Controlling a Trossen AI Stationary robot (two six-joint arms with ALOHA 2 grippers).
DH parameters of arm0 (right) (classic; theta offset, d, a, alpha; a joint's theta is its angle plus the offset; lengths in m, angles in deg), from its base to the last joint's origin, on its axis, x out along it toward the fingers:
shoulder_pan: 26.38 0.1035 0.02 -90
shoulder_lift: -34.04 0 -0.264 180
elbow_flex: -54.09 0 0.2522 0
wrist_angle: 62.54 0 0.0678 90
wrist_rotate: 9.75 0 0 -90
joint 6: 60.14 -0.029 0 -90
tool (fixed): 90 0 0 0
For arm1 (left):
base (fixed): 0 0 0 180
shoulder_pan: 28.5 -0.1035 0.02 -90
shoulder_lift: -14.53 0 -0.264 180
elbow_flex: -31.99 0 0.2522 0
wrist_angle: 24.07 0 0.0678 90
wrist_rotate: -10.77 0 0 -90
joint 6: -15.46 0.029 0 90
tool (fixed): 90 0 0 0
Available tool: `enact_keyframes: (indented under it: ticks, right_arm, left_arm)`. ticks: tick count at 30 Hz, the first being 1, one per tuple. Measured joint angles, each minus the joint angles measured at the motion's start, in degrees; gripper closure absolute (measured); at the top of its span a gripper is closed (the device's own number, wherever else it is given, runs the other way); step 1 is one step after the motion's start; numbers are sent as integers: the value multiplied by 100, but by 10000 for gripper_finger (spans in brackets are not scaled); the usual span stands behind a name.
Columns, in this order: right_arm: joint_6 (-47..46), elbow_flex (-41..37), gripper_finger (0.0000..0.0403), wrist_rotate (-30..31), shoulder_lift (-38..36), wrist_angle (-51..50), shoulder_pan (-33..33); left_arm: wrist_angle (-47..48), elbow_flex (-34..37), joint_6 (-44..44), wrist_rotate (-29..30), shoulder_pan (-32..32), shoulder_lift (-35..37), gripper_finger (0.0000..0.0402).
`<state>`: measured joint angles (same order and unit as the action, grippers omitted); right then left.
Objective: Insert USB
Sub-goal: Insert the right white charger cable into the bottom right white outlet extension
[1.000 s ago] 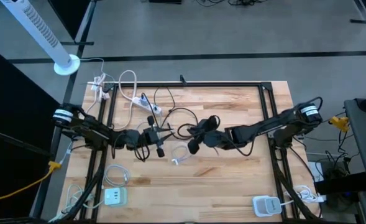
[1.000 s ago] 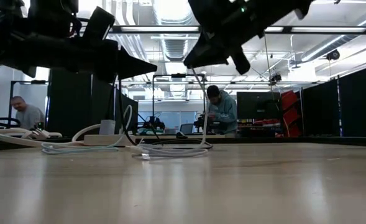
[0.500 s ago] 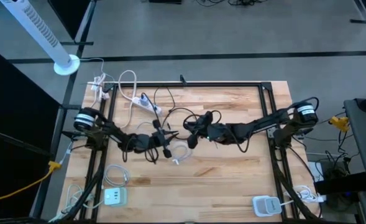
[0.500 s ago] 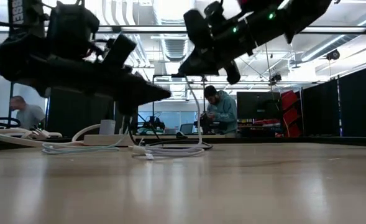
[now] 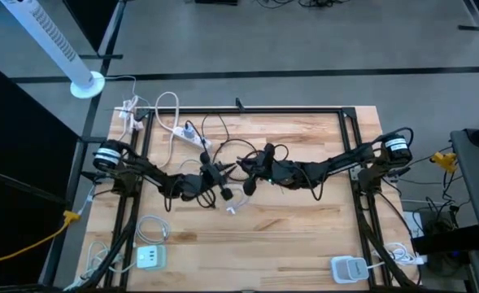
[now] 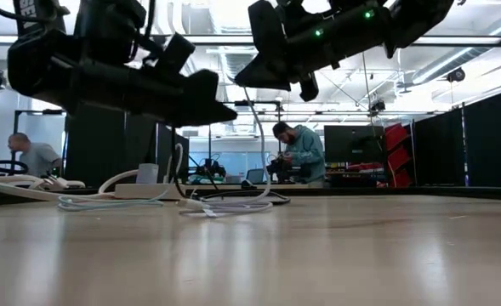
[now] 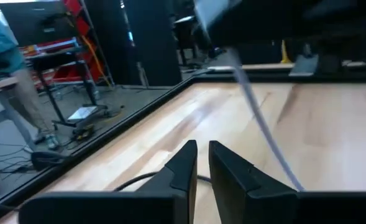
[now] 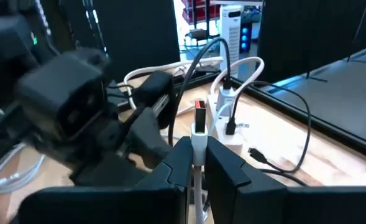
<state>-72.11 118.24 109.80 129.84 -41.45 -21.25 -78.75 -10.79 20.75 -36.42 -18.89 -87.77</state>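
The right gripper (image 8: 198, 163) is pinching a white USB plug with a red tip (image 8: 199, 124) above mid-bench, facing the white power strip (image 5: 192, 135) near the far edge; the left gripper (image 7: 202, 163) is hovering alongside, fingers nearly closed, holding nothing

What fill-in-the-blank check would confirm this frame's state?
1. The right gripper is shut on a white USB ____.
2. The left gripper holds ____ in its nearly shut jaws.
3. The white power strip lies toward the table's ____ edge in the high view.
4. Both grippers hang ____ the wooden table, not touching it.

Missing words: plug; nothing; far; above
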Motion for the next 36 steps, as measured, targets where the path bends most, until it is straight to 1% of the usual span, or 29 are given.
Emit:
enact_keyframes:
  ticks: [4, 8, 15, 17, 21, 24, 26, 28, 30, 31, 32, 36]
  right_arm:
    - [396, 0, 386, 47, 1, 210, -20]
    - [832, 0, 386, 45, -1, 502, -17]
    - [1261, 0, 386, -18, -1, 605, 66]
    - [1281, 0, 386, -1, -1, 614, 86]
    - [1301, 0, 386, 47, -2, 653, 87]
    - [1275, 0, 386, 80, -8, 664, 85]
    - [1199, 0, 386, 165, -8, 660, 85]
    - [1201, 0, 386, 195, -8, 656, 85]
    - [1195, 0, 386, 191, -8, 638, 85]
    - [1180, 0, 386, 182, -8, 617, 85]
    - [1168, 0, 386, 173, -8, 598, 86]
    - [1157, 0, 386, 172, -9, 524, 87]
  left_arm:
    - [-14, -136, -2, -305, 6, 35, 353]
    - [-14, -358, -31, -432, -14, 30, 321]
    - [-37, -537, -46, -380, -24, 239, 259]
    - [3, -544, 2, -152, -24, 321, 248]
    - [11, -561, 24, -79, -35, 452, 239]
    - [16, -592, 26, -74, -35, 454, 249]
    - [40, -604, 26, -79, -35, 454, 272]
    - [38, -605, 40, -92, -35, 454, 312]
    - [38, -607, 127, -143, -31, 454, 364]
    - [35, -607, 166, -149, -31, 454, 382]
    - [34, -607, 197, -151, -35, 454, 390]
    - [39, -607, 306, -157, -35, 457, 399]
